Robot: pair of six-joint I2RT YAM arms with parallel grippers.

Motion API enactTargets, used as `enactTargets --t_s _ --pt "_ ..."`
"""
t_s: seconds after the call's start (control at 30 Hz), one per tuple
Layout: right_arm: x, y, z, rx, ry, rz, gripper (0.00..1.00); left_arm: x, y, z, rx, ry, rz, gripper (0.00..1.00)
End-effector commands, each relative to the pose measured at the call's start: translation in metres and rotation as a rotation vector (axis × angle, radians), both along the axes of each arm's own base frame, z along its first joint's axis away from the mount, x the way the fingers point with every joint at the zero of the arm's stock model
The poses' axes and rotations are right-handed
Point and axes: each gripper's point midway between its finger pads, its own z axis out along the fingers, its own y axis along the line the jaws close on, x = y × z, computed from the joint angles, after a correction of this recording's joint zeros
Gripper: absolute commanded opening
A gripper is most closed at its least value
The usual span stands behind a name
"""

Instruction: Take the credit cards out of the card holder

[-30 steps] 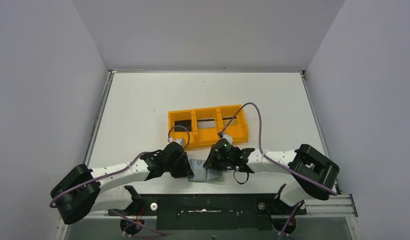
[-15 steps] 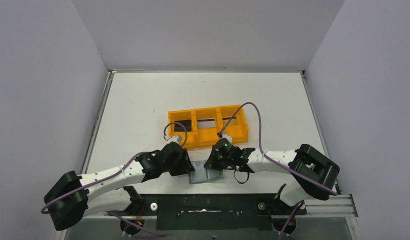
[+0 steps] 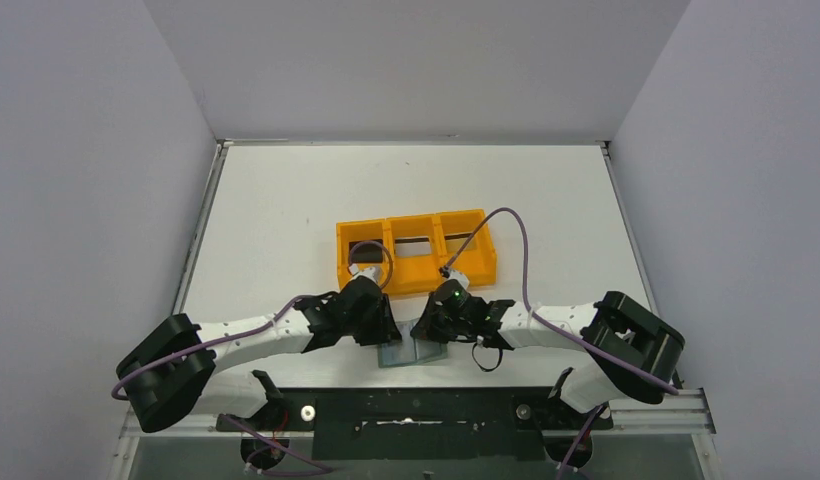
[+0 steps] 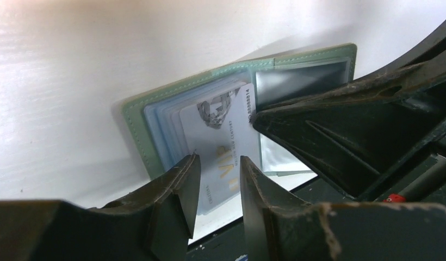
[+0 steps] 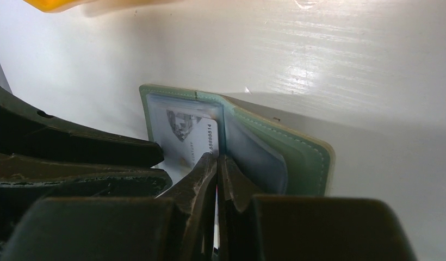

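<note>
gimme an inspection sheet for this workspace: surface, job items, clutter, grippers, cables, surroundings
surface: white table, no spills or marks of note.
job's things: card holder lies open at the near edge, pale blue pockets up; a silvery card sticks partway out of the pocket on the left arm's side. No other cards made out.
clutter: orange tray with three compartments, behind the holder; the dark shapes inside are too small to identify.
grippers: left gripper open, fingers over the silvery card; right gripper shut, tips at the holder's fold.
cables: a purple cable loops from each wrist over the tray; no snag seen.
surroundings: plain grey walls on three sides; a black panel and metal rails along the near edge.
</note>
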Motion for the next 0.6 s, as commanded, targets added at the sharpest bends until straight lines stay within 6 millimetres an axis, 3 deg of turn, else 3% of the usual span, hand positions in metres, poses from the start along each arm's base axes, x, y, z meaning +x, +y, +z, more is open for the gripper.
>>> enactTargets --t_s 0.0,0.27,0.4,0.57 --pt "0.009 0.008 0.023 0.079 -0.059 -0.022 0.0 0.001 -0.006 -0.004 -0.02 -0.002 -0.019 0.28" --pt "0.007 0.001 0.029 0.104 -0.063 -0.041 0.0 -0.016 0.023 -0.037 0.081 0.067 0.024 0.15" --pt "0.004 -0.004 0.02 0.077 -0.04 -0.044 0.18 -0.019 0.026 -0.039 0.077 0.066 0.024 0.13" --pt "0.0 -0.011 0.003 -0.003 -0.001 -0.061 0.25 -0.018 0.026 -0.039 0.086 0.067 0.027 0.12"
